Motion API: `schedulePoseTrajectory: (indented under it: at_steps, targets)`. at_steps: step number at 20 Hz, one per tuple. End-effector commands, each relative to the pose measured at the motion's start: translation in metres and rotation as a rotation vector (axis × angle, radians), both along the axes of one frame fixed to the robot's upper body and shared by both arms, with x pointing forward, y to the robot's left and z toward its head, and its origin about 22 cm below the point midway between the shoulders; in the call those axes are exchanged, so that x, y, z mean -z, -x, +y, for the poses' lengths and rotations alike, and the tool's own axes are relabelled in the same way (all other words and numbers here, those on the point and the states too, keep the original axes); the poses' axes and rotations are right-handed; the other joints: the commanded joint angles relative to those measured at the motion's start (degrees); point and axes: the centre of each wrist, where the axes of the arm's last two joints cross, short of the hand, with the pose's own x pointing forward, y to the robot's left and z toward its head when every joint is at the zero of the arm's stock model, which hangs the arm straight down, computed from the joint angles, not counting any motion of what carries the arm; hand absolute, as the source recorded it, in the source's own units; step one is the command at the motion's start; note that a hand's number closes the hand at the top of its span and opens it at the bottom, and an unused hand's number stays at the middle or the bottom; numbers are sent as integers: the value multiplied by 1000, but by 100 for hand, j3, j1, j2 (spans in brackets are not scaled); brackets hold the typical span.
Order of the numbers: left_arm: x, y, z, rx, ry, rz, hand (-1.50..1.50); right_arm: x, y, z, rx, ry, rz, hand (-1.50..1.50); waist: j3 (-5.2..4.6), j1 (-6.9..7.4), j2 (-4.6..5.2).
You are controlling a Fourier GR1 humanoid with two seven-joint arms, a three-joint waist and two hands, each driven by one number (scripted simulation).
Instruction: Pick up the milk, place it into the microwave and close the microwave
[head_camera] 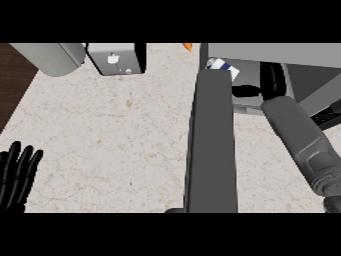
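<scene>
Nearest, the left hand (10, 177) rests open at the lower left edge of the desk (114, 130), fingers straight and apart. One microwave door (211, 145) stands open, seen edge-on in the middle. Beyond it the right hand (271, 80) reaches into the one microwave (291, 55); whether its fingers are clamped I cannot tell. One milk carton (223, 67) sits just inside the opening. Placing looks to be the step in hand; next, withdraw and swing the door shut. Two grey appliances (117, 57) stand far left.
</scene>
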Motion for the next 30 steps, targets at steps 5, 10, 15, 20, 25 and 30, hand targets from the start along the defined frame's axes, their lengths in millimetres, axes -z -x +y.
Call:
schedulePoseTrajectory:
  at_steps: [5,10,15,20,25,30]
  targets:
    - [3,-6,-9,2,-29,-3,-150,-5,-6,36,-59,-13,42,-150,3,-23,5]
    - [2,4,-8,1,-20,2,-150,-6,-6,47,-4,-48,3,-150,-2,-31,-40]
    - [-3,13,-8,8,-34,0,-150,-1,-2,19,37,-78,-15,-150,-1,-109,-70]
    - [-2,8,-4,-13,-66,7,-150,-2,-1,-2,51,-68,-68,-150,1,-154,-57]
    - [6,8,-20,8,-37,31,-150,-23,-10,-15,71,-73,-84,-150,-3,-188,-79]
    - [3,5,-16,26,-25,28,-150,-8,1,-37,89,-85,-120,-150,1,-191,-60]
